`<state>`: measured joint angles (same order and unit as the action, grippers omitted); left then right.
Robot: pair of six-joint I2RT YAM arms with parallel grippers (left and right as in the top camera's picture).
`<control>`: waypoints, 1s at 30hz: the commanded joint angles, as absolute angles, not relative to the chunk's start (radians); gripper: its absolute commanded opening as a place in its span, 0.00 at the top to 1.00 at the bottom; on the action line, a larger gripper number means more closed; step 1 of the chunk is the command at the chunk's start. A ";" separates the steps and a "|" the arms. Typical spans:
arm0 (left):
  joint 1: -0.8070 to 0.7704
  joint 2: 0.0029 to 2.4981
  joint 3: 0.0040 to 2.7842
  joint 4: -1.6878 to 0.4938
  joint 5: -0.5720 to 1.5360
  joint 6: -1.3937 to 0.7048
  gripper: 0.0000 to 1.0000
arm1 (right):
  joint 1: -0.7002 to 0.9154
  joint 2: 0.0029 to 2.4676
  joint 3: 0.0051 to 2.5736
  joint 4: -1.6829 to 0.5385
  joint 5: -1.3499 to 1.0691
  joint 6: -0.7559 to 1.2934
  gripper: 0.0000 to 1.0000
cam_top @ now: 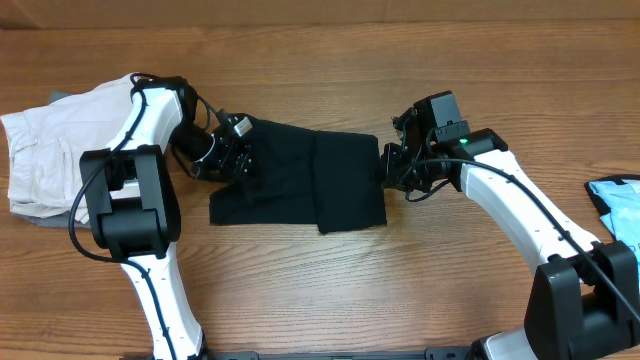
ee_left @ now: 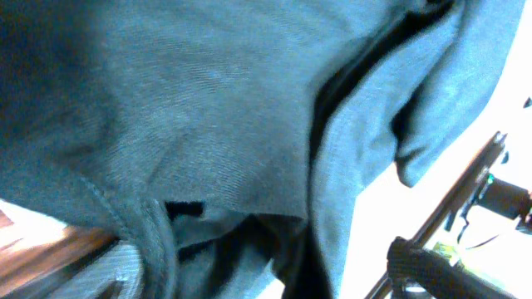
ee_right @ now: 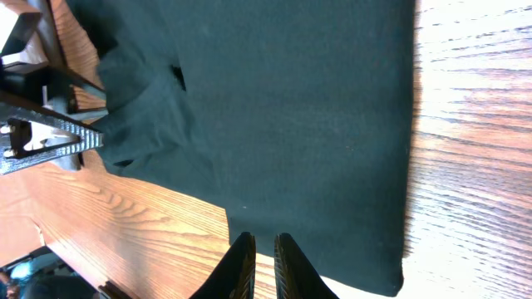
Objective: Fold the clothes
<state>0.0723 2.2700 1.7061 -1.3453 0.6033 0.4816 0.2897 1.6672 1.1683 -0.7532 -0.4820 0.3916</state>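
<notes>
The black T-shirt (cam_top: 300,172) lies partly folded in the middle of the wooden table, with a doubled panel on its right half. My left gripper (cam_top: 232,152) is at the shirt's bunched left end. In the left wrist view the shirt's fabric (ee_left: 208,108) fills most of the frame, gathers at the jaws and partly hides them. My right gripper (cam_top: 388,168) is at the shirt's right edge. In the right wrist view its fingers (ee_right: 263,242) are together and hold nothing, with their tips just over the flat shirt's (ee_right: 291,108) near edge.
A folded off-white pocketed garment (cam_top: 45,160) lies at the far left under the left arm. A light blue printed item (cam_top: 620,200) sits at the right edge. The left arm's hardware (ee_right: 41,124) shows beyond the shirt in the right wrist view.
</notes>
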 commanded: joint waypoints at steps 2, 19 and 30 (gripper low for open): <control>0.045 2.222 1.726 -1.349 0.607 0.547 0.25 | 0.290 1.672 1.165 -0.752 -0.460 0.384 0.87; 0.073 2.189 1.809 -1.364 0.489 0.390 0.00 | 0.290 1.672 1.165 -0.773 -0.426 0.384 0.83; -0.003 2.184 1.724 -1.346 0.491 0.395 0.33 | 0.290 1.672 1.165 -0.779 -0.400 0.384 0.82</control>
